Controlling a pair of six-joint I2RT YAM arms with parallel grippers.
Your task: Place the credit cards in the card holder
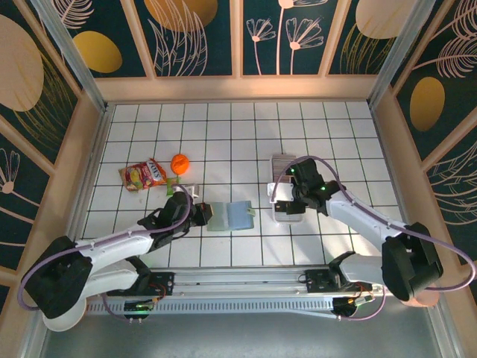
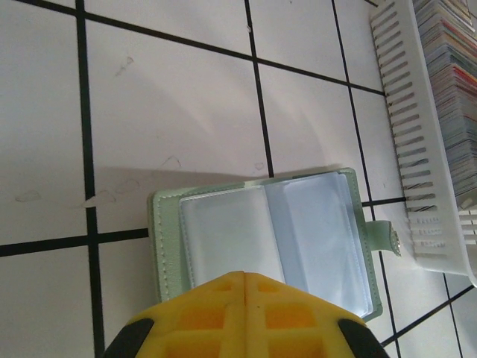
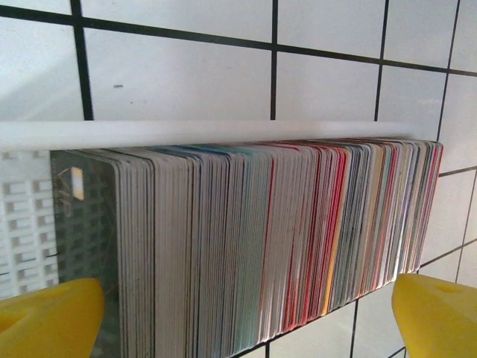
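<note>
Our right hand (image 3: 242, 309), spread astride the packed row of thin multicoloured credit cards (image 3: 261, 224), may grab several together, while our left hand (image 2: 244, 277), pressed together, hovers near the open sage-green folding card holder (image 2: 298, 231) on the desk (image 2: 171, 97).

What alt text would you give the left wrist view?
An open sage-green card holder lies flat on white tiles, with the left gripper shut at its near edge. A white slotted tray of credit cards sits at the right.
</note>
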